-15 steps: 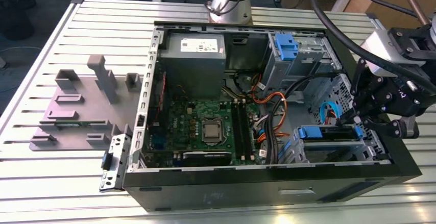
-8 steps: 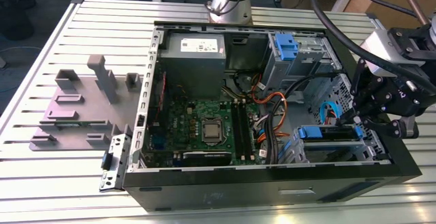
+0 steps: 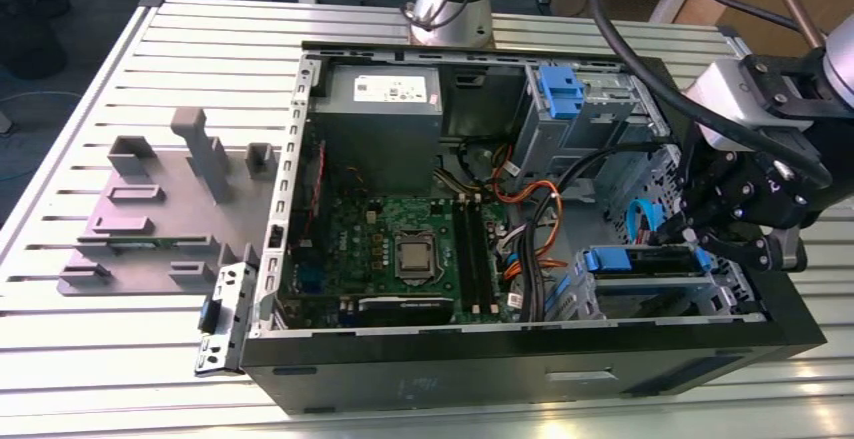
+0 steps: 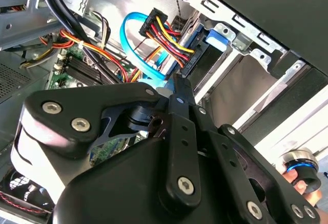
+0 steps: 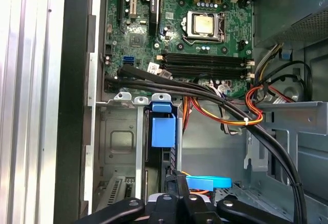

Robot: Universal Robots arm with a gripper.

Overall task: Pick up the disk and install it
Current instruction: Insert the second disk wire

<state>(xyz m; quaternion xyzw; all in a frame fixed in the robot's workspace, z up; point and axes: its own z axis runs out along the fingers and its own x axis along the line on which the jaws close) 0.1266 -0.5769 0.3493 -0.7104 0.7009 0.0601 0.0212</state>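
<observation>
Gripper: we are seeing the gripper (image 3: 694, 234) hanging at the right of the exterior view, inside the open computer case (image 3: 534, 374), just above the drive cage; it is clenched.
Disk: we are finding the disk (image 3: 650, 263), with its blue rail, sitting in the lower-right drive cage (image 3: 721, 299), directly under the gripper.
Motherboard: it is lying at centre frame (image 3: 400, 249).
Stand: the grey stand (image 3: 147, 209) is sitting at left.
</observation>
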